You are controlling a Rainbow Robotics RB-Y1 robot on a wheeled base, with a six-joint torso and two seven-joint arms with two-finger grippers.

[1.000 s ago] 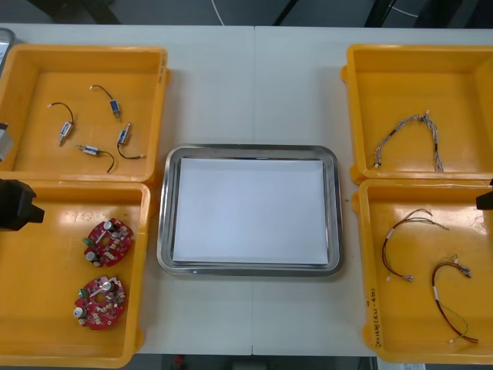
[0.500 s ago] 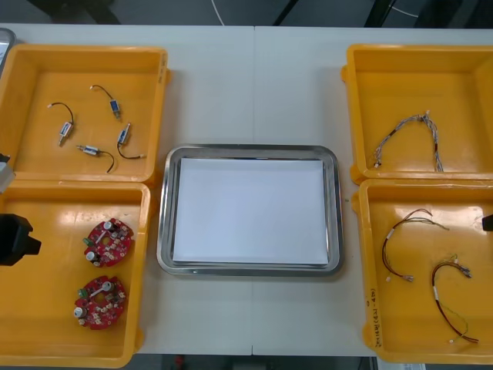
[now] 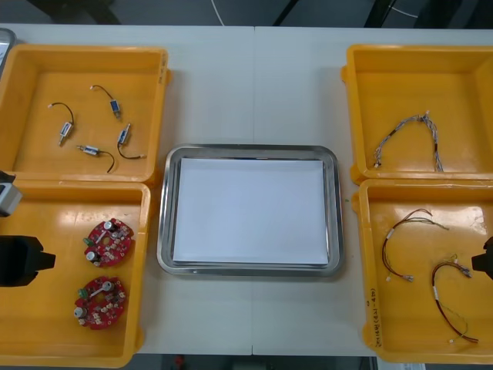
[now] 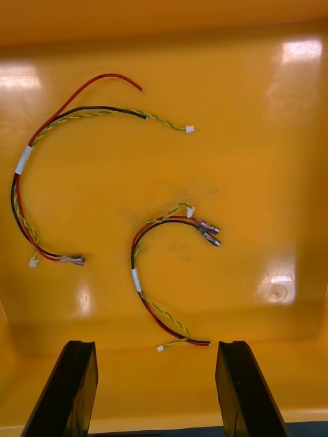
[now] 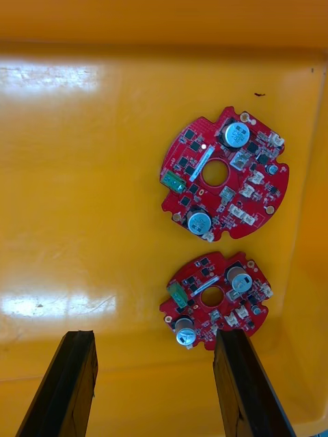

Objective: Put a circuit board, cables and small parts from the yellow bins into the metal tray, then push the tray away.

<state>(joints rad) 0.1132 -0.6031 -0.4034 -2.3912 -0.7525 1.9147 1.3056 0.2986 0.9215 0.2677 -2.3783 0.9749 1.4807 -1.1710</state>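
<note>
Two round red circuit boards (image 3: pixel 108 241) (image 3: pixel 99 302) lie in the near left yellow bin (image 3: pixel 46 331). My left gripper (image 3: pixel 35 260) hovers over that bin's left side. In the left wrist view it (image 5: pixel 154 338) stands open, the closer board (image 5: pixel 215 300) just beyond the fingers and the other board (image 5: pixel 224 174) farther off. My right gripper (image 3: pixel 485 260) sits at the right edge of the near right bin (image 3: pixel 416 331). Its wrist view shows it (image 4: pixel 156 348) open above two red and yellow cables (image 4: pixel 167 273) (image 4: pixel 55 184). The metal tray (image 3: pixel 163 231), white inside, holds nothing.
The far left bin (image 3: pixel 38 92) holds several small metal parts (image 3: pixel 92 127) on black leads. In the far right bin (image 3: pixel 400 77) lies a twisted blue and white cable (image 3: pixel 408 135). Bare table runs beyond the tray's far rim.
Both grippers have slid toward the table's near edge: the left along the near left bin beside the boards, the right along the near right bin's outer side.
</note>
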